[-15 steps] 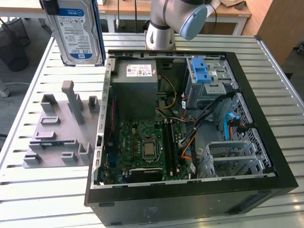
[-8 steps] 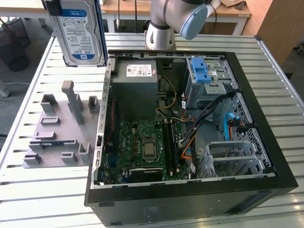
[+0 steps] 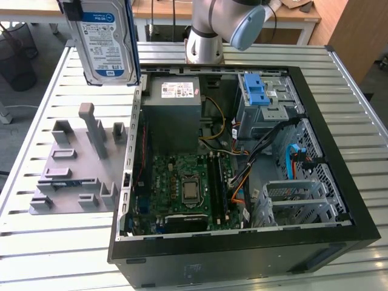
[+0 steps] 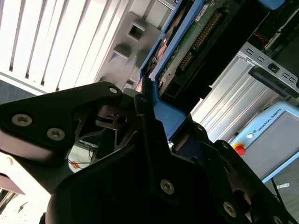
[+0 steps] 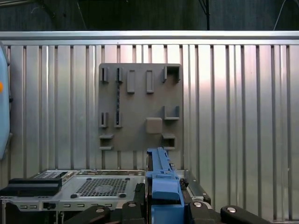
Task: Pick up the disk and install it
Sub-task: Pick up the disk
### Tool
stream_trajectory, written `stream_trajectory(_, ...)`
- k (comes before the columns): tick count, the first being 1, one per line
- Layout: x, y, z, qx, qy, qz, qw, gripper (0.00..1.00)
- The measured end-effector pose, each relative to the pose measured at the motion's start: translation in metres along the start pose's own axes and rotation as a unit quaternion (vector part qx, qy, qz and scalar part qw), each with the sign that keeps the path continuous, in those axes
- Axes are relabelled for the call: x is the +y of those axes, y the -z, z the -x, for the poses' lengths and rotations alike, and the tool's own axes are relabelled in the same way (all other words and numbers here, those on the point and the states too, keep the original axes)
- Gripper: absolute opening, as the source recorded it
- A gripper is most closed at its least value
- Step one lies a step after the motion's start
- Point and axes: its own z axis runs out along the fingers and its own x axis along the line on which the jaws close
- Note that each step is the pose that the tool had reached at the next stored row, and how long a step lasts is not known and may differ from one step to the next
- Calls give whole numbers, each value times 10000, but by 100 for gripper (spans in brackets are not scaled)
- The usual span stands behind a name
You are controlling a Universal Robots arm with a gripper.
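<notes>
The disk (image 3: 109,42), a silver hard drive with a blue-and-white label and a thin blue frame, hangs upright high over the table at the exterior view's left, above the open computer case's corner. My gripper (image 3: 76,11) is shut on its upper edge. In the second wrist view the black fingers (image 4: 140,100) clamp the disk's blue frame (image 4: 168,116), and the disk's green circuit side (image 4: 201,37) extends beyond them. In the first wrist view the frame's blue edge (image 5: 161,179) stands between the fingers of my gripper (image 5: 161,207).
The open computer case (image 3: 339,182) lies on the slatted table. Inside are a grey power supply (image 3: 176,112), a motherboard (image 3: 188,188), a drive cage with a blue latch (image 3: 257,94) and a metal bay (image 3: 297,200). A grey fixture plate (image 3: 79,163) lies left of the case.
</notes>
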Motion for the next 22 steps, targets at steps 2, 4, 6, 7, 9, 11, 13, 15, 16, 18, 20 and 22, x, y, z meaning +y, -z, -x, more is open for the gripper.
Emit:
stream_trajectory(2,-21,0,-5,0,0,0,10000,36)
stream_trajectory(4,-44,0,-9,0,0,0,10000,36)
stream_trajectory(6,-67,1,-12,0,0,0,10000,36)
stream_trajectory(7,-78,0,-14,0,0,0,10000,36)
stream_trajectory(9,-104,1,-19,0,0,0,10000,36)
stream_trajectory(11,-132,1,-24,0,0,0,10000,36)
stream_trajectory(13,-159,1,-32,0,0,0,10000,36)
stream_trajectory(15,-188,1,-42,0,0,0,10000,36)
stream_trajectory(16,-202,1,-49,0,0,0,10000,36)
stream_trajectory(18,-232,2,-63,0,0,0,10000,36)
stream_trajectory(20,-261,2,-77,0,0,0,10000,36)
stream_trajectory(22,-286,2,-90,0,0,0,10000,36)
